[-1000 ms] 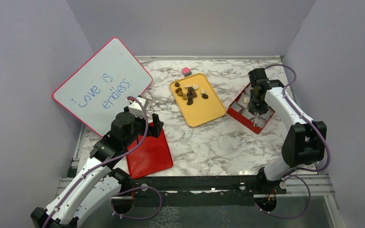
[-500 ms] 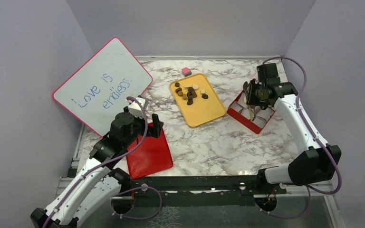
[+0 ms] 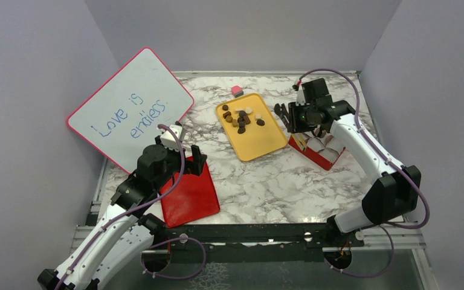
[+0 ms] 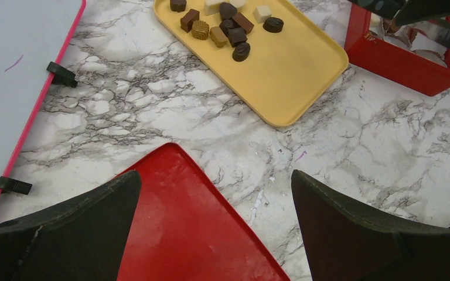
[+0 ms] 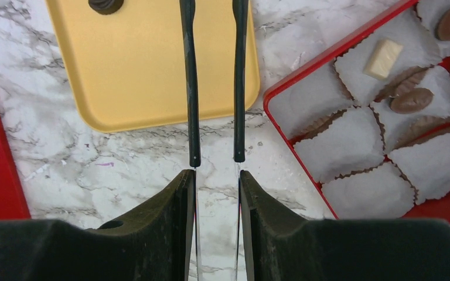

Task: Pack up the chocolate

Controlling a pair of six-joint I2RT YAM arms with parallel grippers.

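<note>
Chocolate (image 3: 241, 118): main cluster on upper half of yellow tray (image 3: 257, 145), centre of top view. Few pieces in paper cups of red box (image 4: 398, 64), right of tray. Right gripper (image 5: 217, 175) clamped on tweezers (image 5: 190, 88); prongs parallel, narrow gap, nothing visible between them. Left gripper (image 4: 215, 175) spread wide, empty, above red lid (image 4: 181, 234), lower left.

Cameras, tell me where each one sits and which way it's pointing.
Top external: above and behind the bases, looking down at the table; left arm and right arm show.
Left wrist: over the red lid, facing the yellow tray; the open left tool shows.
Right wrist: looks down between tray and red box; the right tool grips tweezers.
Both wrist views share tray and box.
</note>
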